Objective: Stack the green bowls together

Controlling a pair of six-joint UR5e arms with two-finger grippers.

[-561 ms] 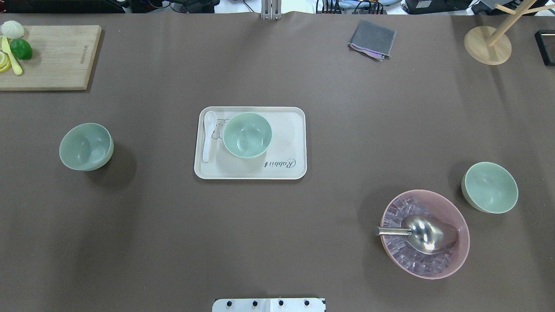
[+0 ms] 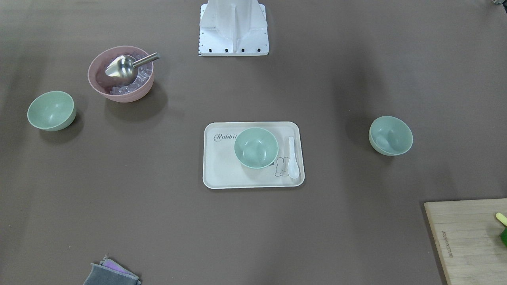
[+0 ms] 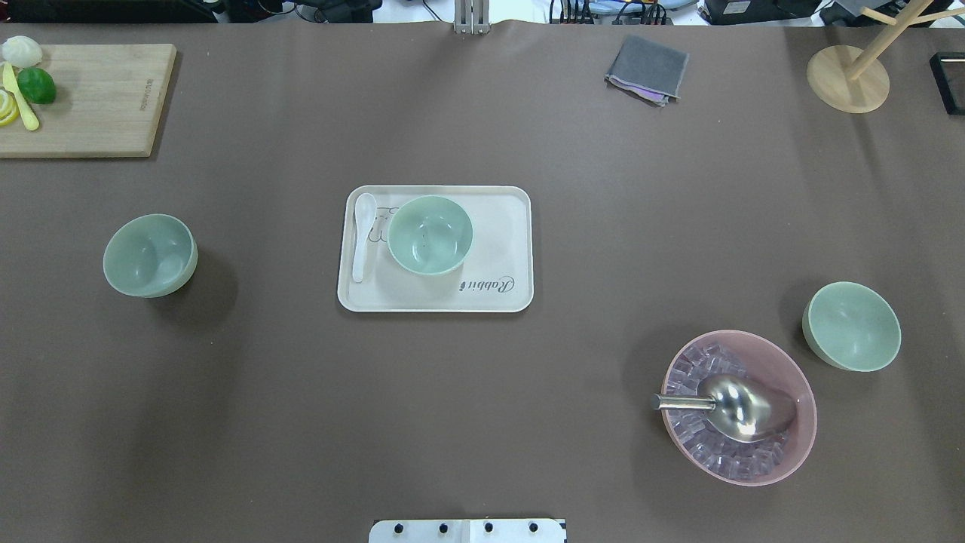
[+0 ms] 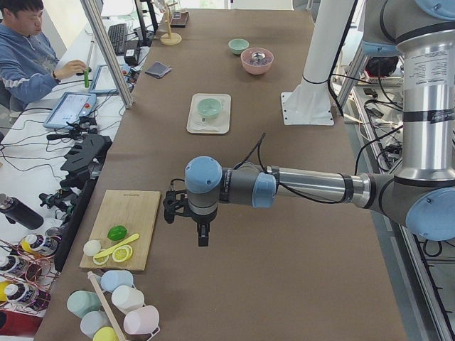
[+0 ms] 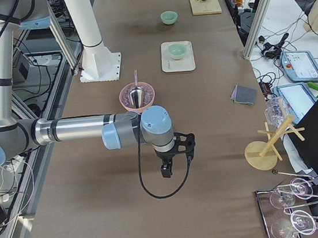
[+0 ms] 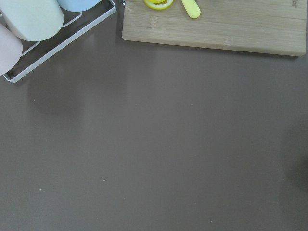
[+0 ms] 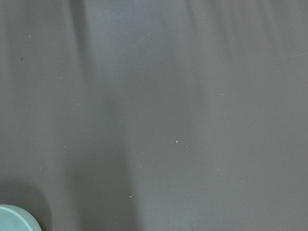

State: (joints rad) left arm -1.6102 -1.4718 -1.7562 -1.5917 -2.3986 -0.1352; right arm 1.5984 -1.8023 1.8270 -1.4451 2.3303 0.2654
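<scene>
- Three green bowls point(image 3: 430, 235) are sitting apart: one on the single tray point(image 3: 497, 290), two on the table point(image 3: 482, 422).
- The left gripper point(image 4: 202, 240) and right gripper point(image 5: 166, 171) are hanging above the table; whether their fingers are spread or pressed together cannot be told.

The right wrist view caught only a sliver of one small pale mint-green plastic bowl point(image 7: 13, 219), clipped by its bottom-left corner. The left wrist view cut the rectangular bamboo cutting board point(image 6: 216, 31) at its top edge and the pastel cups point(image 6: 29, 17) at its top-left corner. In the front-facing view the folded grey cloth point(image 2: 111, 275) ran off the bottom edge. The left pincer point(image 4: 203, 238) and right pincer point(image 5: 166, 171) showed only in side views, too small to read how their jaws stood.
</scene>
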